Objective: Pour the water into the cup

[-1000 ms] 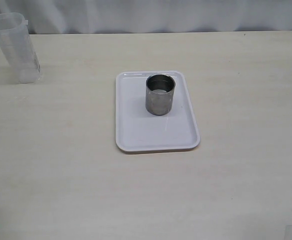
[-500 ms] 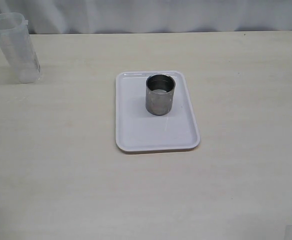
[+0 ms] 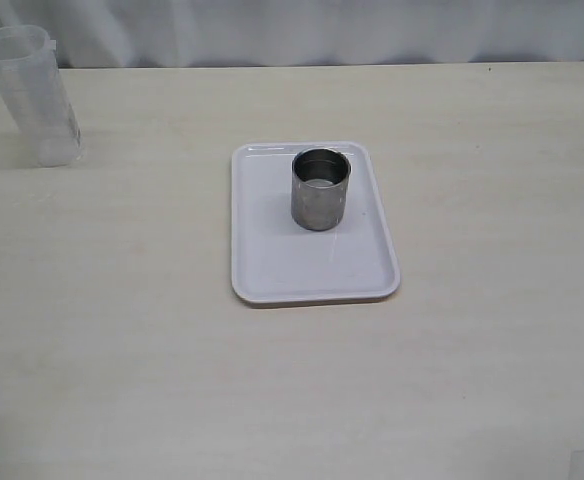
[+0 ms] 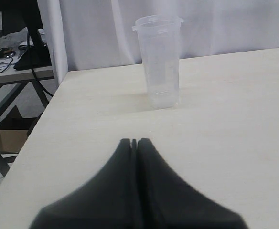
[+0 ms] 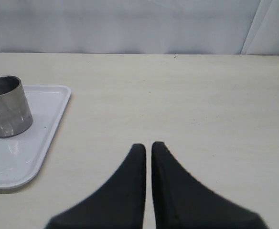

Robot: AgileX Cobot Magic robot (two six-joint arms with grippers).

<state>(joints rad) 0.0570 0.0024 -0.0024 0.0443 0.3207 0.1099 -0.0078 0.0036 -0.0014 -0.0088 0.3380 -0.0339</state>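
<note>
The steel cup [image 3: 321, 188] stands upright on the far half of a white tray [image 3: 272, 270]; it also shows in the right wrist view [image 5: 5, 106]. The tall transparent container [image 3: 34, 95] stands upright at the table's far left, also in the left wrist view [image 4: 158, 59]. A faint line low on its wall marks a shallow level of clear water [image 4: 162, 99]. My left gripper [image 4: 134, 141] is shut and empty, over the table short of the container. My right gripper [image 5: 148, 145] is shut and empty, over bare table beside the tray. Neither gripper shows in the exterior view.
A white curtain hangs behind the table's far edge. In the left wrist view the table's side edge [image 4: 44, 114] drops off to a floor with a cardboard box and a second table with cables [image 4: 15, 52].
</note>
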